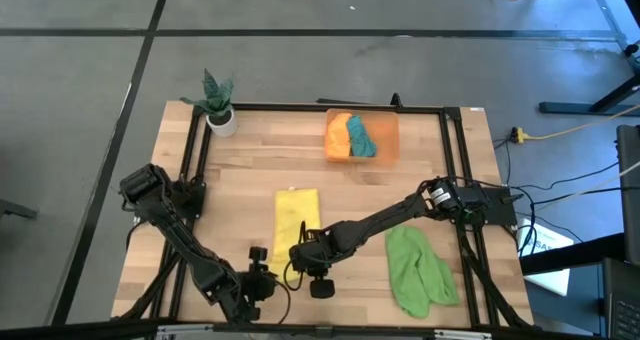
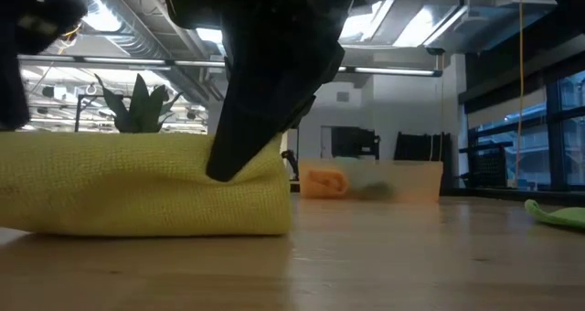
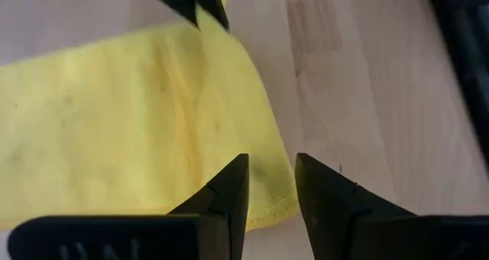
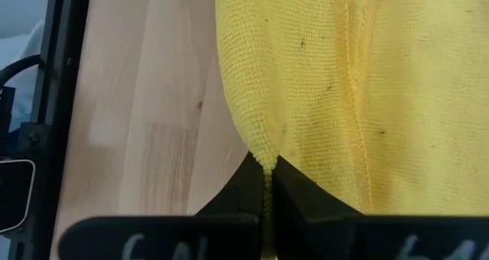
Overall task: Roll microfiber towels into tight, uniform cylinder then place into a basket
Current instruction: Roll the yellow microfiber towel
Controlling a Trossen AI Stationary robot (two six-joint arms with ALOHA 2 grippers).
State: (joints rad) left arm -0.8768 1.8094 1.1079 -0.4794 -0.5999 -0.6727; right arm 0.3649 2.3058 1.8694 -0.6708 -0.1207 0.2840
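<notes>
A yellow towel (image 1: 296,218) lies as a folded strip on the wooden table, running from near to far. My right gripper (image 1: 302,250) is shut on its near end. My left gripper (image 3: 271,190) stands open just above the towel's near corner (image 3: 279,208), to the left of the right gripper; nothing sits between its fingers. At the far side, the orange basket (image 1: 388,130) holds an orange towel (image 1: 338,135) and a teal towel (image 1: 360,138). A light green towel (image 1: 418,270) lies crumpled at the near right. My right gripper pinches the yellow towel's stitched edge (image 4: 267,159) at its near end between the two shut fingers. The fingers slant down from above. The cloth draws to a point at the fingers, and the rest of the towel (image 2: 137,187) lies on the table.
A white pot with a green plant (image 1: 219,108) stands at the far left corner. A black frame (image 1: 190,180) runs along the table's left, far and right sides. Bare wood lies between the yellow towel and the basket.
</notes>
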